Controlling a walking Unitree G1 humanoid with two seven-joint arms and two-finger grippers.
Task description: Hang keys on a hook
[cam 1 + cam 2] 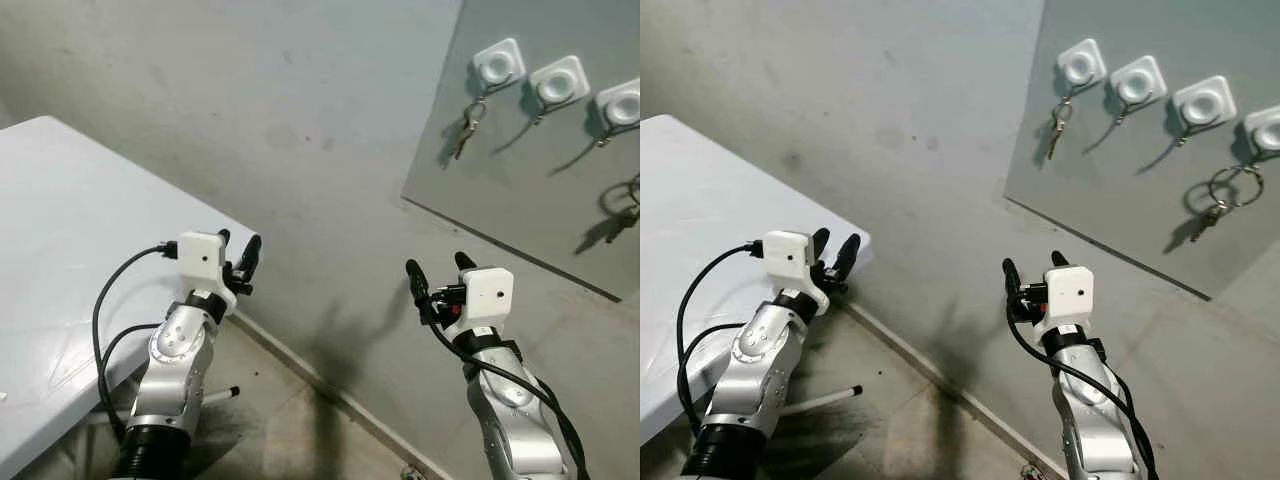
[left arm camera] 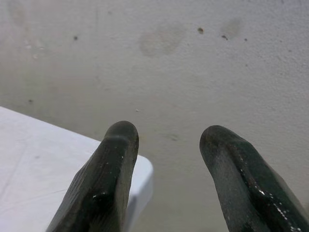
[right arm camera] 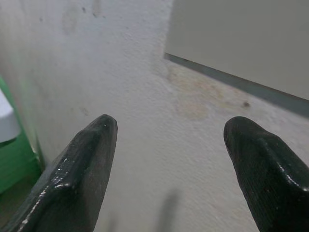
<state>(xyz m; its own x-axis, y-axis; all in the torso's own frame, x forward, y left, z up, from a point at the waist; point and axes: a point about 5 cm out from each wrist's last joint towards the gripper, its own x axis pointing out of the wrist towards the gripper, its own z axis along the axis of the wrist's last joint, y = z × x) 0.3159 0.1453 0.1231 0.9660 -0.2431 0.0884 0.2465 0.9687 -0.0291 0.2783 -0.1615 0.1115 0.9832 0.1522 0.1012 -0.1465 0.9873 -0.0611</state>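
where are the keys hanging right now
In the right eye view, one set of keys hangs from the leftmost white hook on the grey wall panel; a key ring hangs under the rightmost hook.

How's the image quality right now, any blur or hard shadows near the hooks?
Right eye view: sharp; each white hook and both sets of keys throw long dark shadows down-left on the panel. Left eye view: equally sharp. Wrist views: walls clear, the open left gripper and right gripper slightly soft up close.
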